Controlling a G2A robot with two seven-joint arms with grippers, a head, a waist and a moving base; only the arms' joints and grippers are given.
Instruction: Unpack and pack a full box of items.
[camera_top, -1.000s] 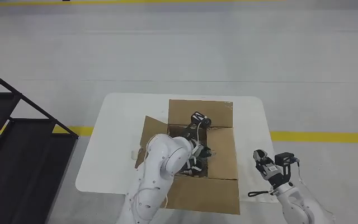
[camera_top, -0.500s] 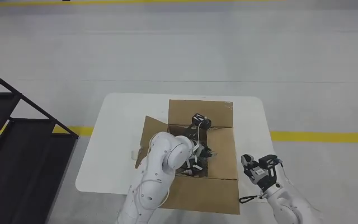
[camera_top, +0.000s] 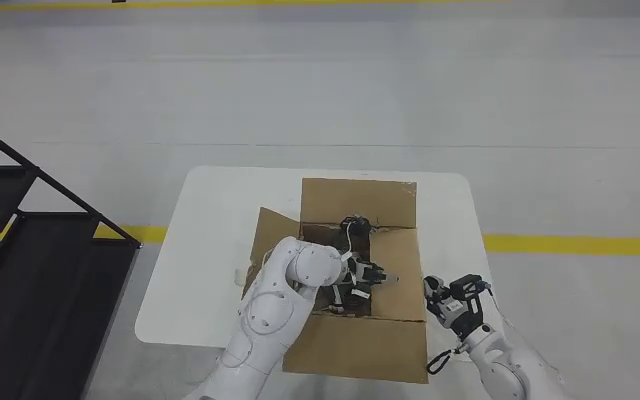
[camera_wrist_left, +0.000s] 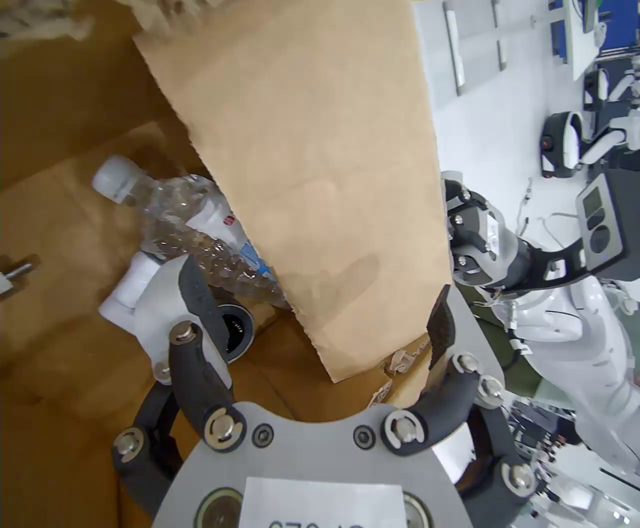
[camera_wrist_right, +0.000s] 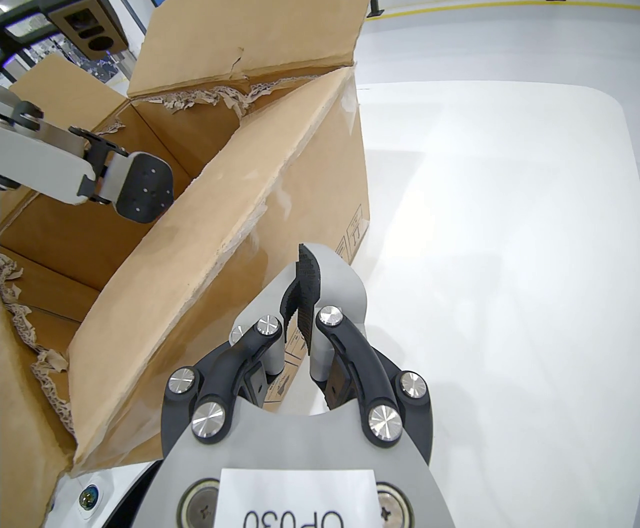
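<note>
Box (camera_top: 358, 200): cardboard, flaps open, on the right half of the table (camera_top: 215, 260), reaching its near edge.

Top view: left gripper (camera_top: 380, 272) at the box's right side, astride the flap; right gripper (camera_top: 436, 292) just outside its right wall.

Left wrist view: left gripper spread wide and empty, with a flap (camera_wrist_left: 310, 150) between its fingers; bottle (camera_wrist_left: 190, 225) lying on the box floor.

Right wrist view: right gripper closed on nothing, beside the wall.

Step, as judged: taking hold of the box's right flap. The next move likely calls for closing the left gripper on the flap.
</note>
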